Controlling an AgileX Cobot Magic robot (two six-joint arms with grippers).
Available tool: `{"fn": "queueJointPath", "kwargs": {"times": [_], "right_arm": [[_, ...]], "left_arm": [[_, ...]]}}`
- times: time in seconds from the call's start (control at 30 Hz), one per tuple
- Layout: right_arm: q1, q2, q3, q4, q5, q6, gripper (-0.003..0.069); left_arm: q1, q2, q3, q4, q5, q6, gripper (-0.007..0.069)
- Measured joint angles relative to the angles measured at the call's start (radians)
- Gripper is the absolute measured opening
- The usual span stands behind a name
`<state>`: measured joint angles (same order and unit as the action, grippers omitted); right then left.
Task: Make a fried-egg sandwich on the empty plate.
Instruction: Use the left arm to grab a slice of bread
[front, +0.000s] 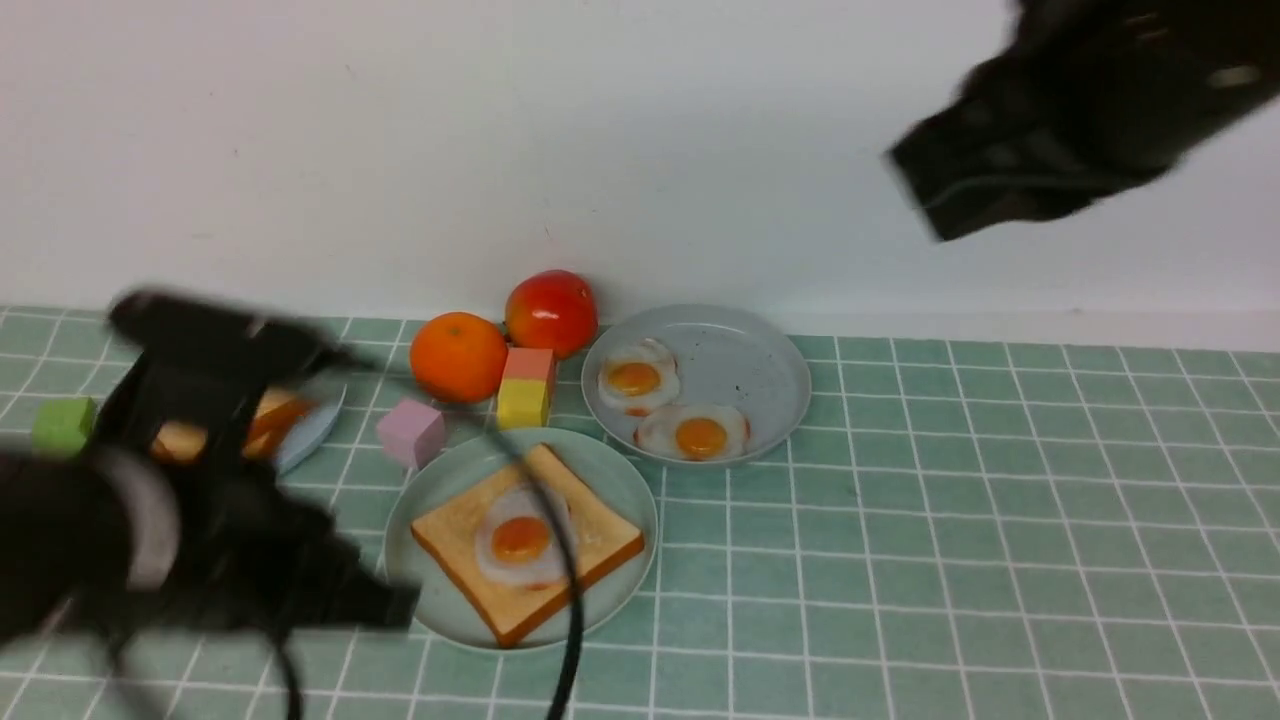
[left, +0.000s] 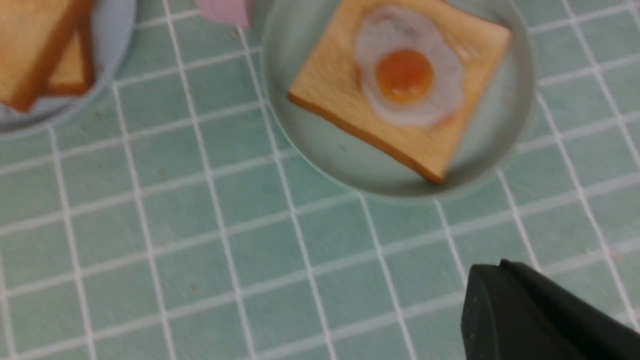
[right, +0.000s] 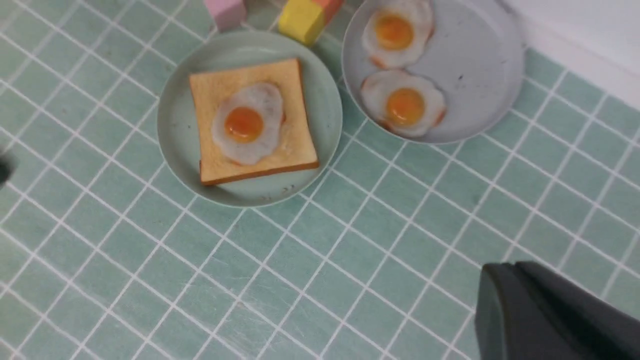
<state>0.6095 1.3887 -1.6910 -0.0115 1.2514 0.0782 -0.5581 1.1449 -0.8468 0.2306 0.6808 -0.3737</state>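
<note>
- A toast slice (front: 590, 545) topped with a fried egg (front: 520, 540) is seen on the mint-green plate (front: 440, 490); the sandwich's upper slice is not yet laid.
- Spare toast slices (front: 275, 412) are kept on the light blue plate (front: 318, 428), and two eggs (front: 697, 435) on the speckled plate (front: 750, 370).
- A spare slice is judged light and stiff, best pinched across opposite crusts.
- The left gripper (front: 230, 335) is shut and the raised right gripper (front: 1000, 180) nearly shut, though both are blurred.
</note>
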Motion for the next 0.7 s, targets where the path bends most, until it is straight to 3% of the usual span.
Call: {"fn": "queueJointPath", "kwargs": {"times": [0.1, 0.27, 0.3, 0.4, 0.57, 0.7], "right_arm": [[0.000, -0.082, 0.075, -0.004, 0.001, 0.000, 0.0031], [0.000, -0.288, 0.289, -0.007, -0.007, 0.000, 0.0036], [0.000, -0.302, 0.296, -0.008, -0.008, 0.000, 0.0036], [0.000, -0.402, 0.389, -0.022, -0.030, 0.000, 0.0041], [0.000, -0.501, 0.454, -0.029, -0.033, 0.000, 0.0047], [0.000, -0.584, 0.483, -0.030, -0.033, 0.000, 0.0055]], "left_arm": [[0.110, 0.090, -0.077, -0.067, 0.004, 0.129, -0.0013], [0.366, 0.271, -0.221, -0.301, 0.041, 0.499, -0.0013], [0.366, 0.271, -0.221, -0.301, 0.041, 0.511, -0.0013], [0.498, 0.414, -0.317, -0.397, 0.045, 0.661, -0.0013], [0.584, 0.572, -0.434, -0.403, 0.063, 0.785, -0.0010], [0.592, 0.672, -0.535, -0.316, 0.058, 0.885, 0.0085]]}}
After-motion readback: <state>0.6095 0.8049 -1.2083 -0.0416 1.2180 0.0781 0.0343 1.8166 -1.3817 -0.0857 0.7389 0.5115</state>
